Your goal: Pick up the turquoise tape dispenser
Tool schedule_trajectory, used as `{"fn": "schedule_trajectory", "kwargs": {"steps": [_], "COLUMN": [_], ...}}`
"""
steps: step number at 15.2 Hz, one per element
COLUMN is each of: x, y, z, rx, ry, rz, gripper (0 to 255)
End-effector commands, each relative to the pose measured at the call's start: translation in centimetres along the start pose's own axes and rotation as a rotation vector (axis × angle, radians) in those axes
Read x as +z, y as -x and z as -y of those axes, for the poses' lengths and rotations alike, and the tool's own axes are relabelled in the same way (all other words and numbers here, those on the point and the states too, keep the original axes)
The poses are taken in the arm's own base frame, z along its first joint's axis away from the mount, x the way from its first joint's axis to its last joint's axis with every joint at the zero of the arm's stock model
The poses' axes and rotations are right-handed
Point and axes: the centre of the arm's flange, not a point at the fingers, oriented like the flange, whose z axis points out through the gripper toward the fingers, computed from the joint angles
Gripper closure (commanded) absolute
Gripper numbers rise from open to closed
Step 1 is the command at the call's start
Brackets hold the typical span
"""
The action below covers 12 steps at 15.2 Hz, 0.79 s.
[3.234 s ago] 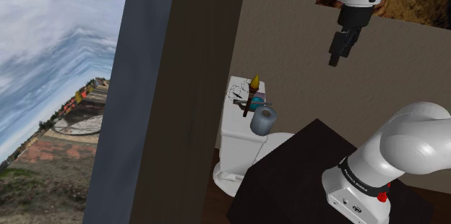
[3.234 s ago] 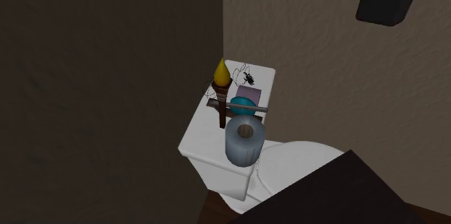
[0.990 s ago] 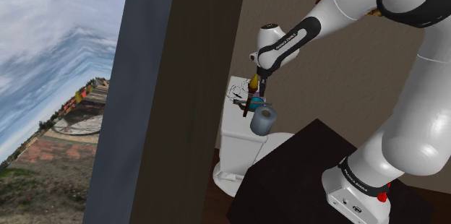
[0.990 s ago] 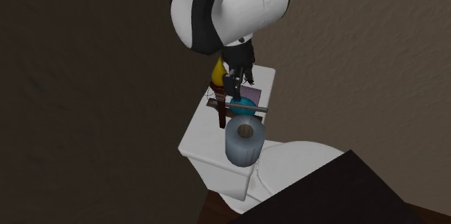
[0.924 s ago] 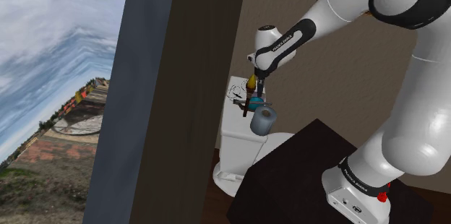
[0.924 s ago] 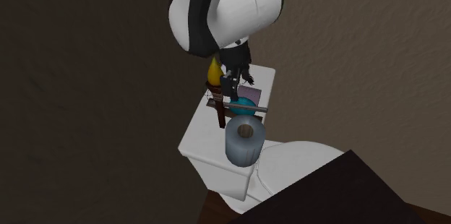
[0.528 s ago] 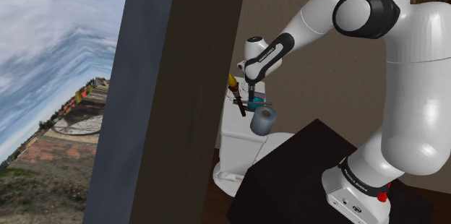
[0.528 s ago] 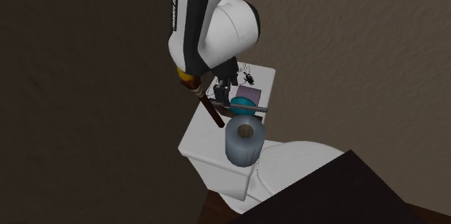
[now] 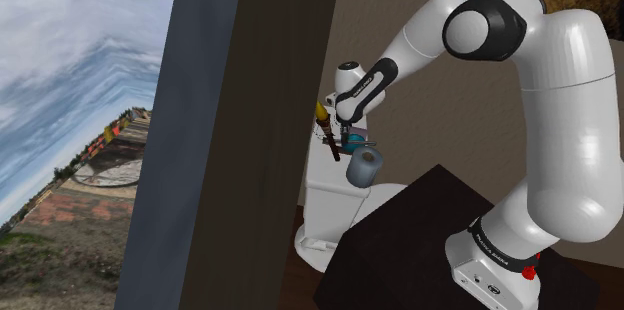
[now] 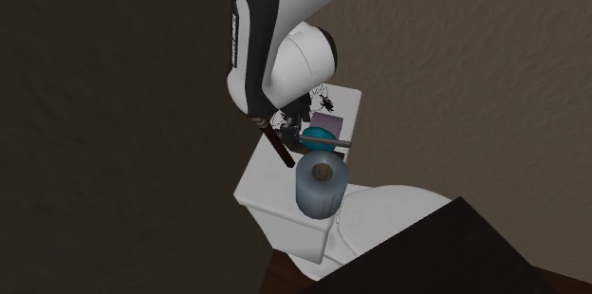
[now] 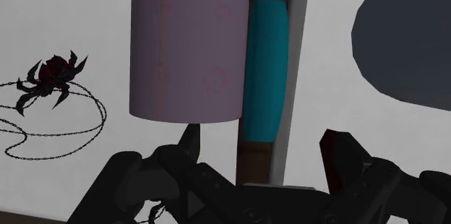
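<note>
The claw is shown open, and the turquoise tape dispenser is located just ahead, in line with the finger gap, long axis directed away from it.

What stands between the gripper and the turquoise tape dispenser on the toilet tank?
Nothing visible lies between the open gripper and the turquoise tape dispenser, which is straight ahead. But a pale purple block touches its side, in line with one finger, and a grey bar runs along the other side.
</note>
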Motion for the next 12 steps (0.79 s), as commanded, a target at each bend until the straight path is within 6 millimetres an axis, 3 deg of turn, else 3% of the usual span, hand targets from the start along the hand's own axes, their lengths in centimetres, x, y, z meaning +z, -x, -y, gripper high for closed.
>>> {"fn": "schedule_trajectory", "kwargs": {"steps": [1,2,12], "x": [0.21,0.19,-0.31], "y": [-0.08,-0.09,0.02], "z": [-0.03,-0.01,-0.06], "rx": [0.000,0.000,0.000], "ry": [0.000,0.000,0.000], "rz": [0.000,0.000,0.000], "gripper": [0,255,255]}}
